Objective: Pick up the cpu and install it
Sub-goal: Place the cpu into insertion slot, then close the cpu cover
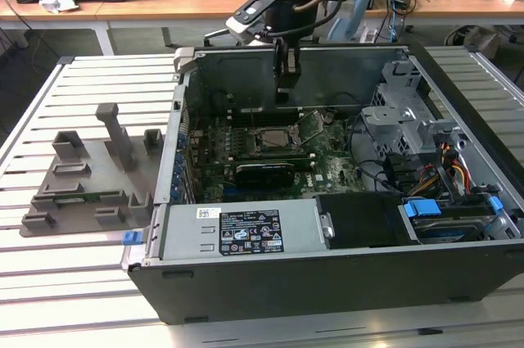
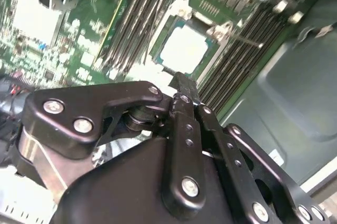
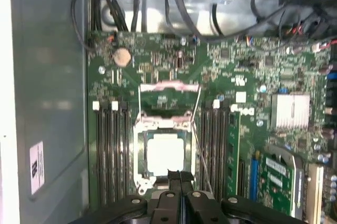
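Observation:
The cpu (image 3: 165,153) is a silver square lying flat inside the motherboard socket, also bright in the second wrist view (image 2: 184,49). The socket's metal frame (image 3: 168,93) stands flipped open beside it, and a thin lever (image 3: 201,153) runs along one side. My gripper (image 3: 180,174) hovers just above the socket's edge with its black fingers pressed together and nothing between them. In the exterior view the gripper (image 1: 284,92) hangs inside the open computer case (image 1: 188,119), a little above the socket (image 1: 273,142).
Grey plastic holder blocks (image 1: 90,176) sit on the slatted table at the exterior view's left. Inside the case are the power supply (image 1: 237,232), a metal drive cage (image 1: 393,110), cable bundles (image 1: 454,172) and memory slots (image 3: 108,150) flanking the socket.

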You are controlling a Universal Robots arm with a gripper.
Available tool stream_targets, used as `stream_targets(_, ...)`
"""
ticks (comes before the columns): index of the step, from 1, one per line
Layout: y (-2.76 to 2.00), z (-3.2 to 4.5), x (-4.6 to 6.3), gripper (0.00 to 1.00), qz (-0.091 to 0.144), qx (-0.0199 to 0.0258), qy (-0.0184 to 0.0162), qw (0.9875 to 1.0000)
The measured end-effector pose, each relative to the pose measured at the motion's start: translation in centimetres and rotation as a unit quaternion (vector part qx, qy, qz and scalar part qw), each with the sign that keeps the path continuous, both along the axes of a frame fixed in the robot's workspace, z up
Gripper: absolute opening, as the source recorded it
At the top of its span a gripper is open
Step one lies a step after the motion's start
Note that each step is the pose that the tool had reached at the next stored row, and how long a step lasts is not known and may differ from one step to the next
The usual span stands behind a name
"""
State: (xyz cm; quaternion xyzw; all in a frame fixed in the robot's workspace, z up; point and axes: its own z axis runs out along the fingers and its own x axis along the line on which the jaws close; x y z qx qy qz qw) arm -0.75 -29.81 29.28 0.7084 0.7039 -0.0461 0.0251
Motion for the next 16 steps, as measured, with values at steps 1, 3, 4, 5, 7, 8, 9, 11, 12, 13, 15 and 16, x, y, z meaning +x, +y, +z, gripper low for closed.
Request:
stream_targets(1,0.0,0.0,-0.01,0.11,0.0,0.0,-0.0135,0.9999)
stream_targets(3,0.0,-0.02,-0.03,0.11,0.0,0.0002,-0.0292,0.9996)
stream_targets(4,0.0,-0.02,-0.03,0.11,0.0,0.0001,-0.0292,0.9996)
stream_targets(5,0.0,-0.02,-0.03,0.11,0.0,0.0001,-0.0293,0.9996)
stream_targets(7,0.0,-0.01,-0.03,0.11,0.0,0.0,-0.0291,0.9996)
stream_targets(8,0.0,-0.01,-0.03,0.11,0.0,0.0,-0.0291,0.9996)
stream_targets(9,0.0,-0.01,-0.03,0.11,0.0,0.0,-0.0291,0.9996)
stream_targets(11,0.0,-0.01,-0.03,0.11,0.0,0.0,-0.0291,0.9996)
stream_targets(12,0.0,-0.01,-0.03,0.11,0.0,0.0,-0.0291,0.9996)
stream_targets(13,0.0,-0.01,-0.03,0.11,0.0,0.0,-0.0291,0.9996)
stream_targets(15,0.0,-0.01,-0.03,0.11,0.0,0.0,-0.0291,0.9996)
stream_targets(16,0.0,-0.01,-0.03,0.11,0.0,0.0,-0.0291,0.9996)
